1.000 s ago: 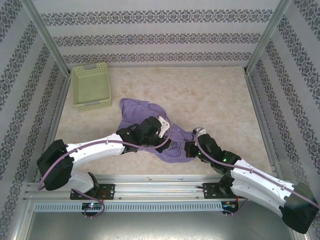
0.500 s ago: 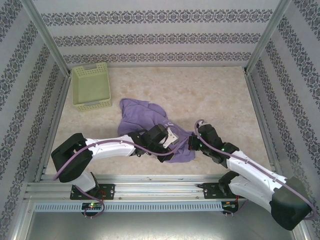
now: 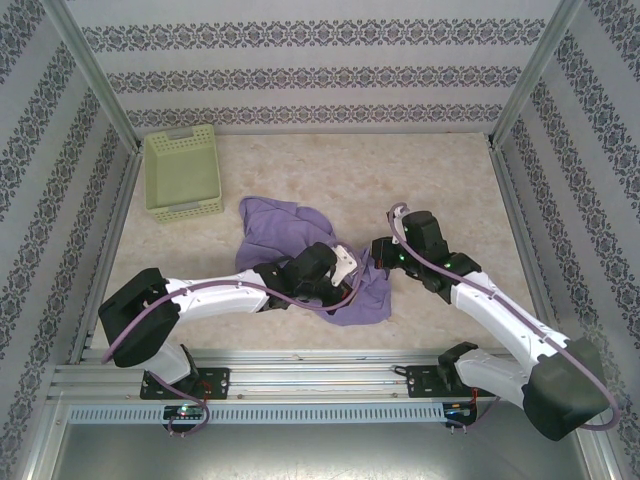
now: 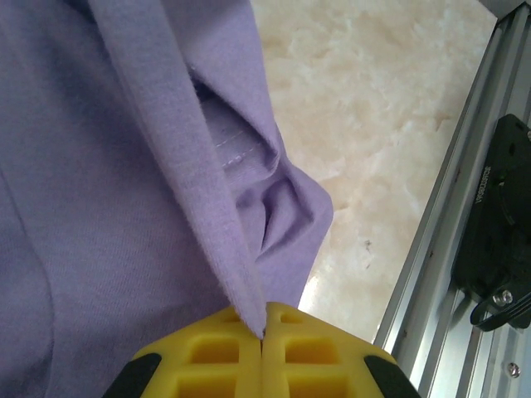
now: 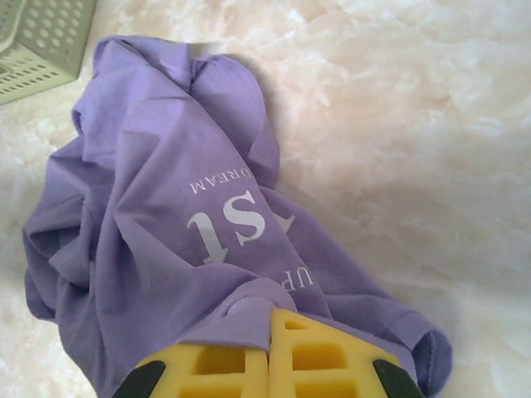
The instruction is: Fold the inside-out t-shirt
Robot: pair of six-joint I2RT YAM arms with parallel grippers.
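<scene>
**Shirt crumpled at mid-table, both grippers closed on cloth**

The inside-out t-shirt (image 3: 288, 232) lies in a crumpled heap on the near-centre part of the table (image 3: 430, 180), not flat and with no fold laid. The right wrist view shows its white lettering (image 5: 241, 225) facing up, creased and partly buried in wrinkles. A stitched seam shows in the left wrist view.

The left gripper (image 4: 263, 334) sits over the near edge of the heap. Its yellow fingers are pressed together, with a raised ridge of purple fabric running straight into the seam between them.

The right gripper (image 5: 270, 322) is at the right edge of the shirt. Its fingers are likewise together, and cloth is bunched at their tips, apparently nipped there.

The pale green basket (image 3: 183, 172) stands at the far left corner of the table, well apart from the shirt. An aluminium rail (image 4: 440, 274) borders the table's near edge.
</scene>
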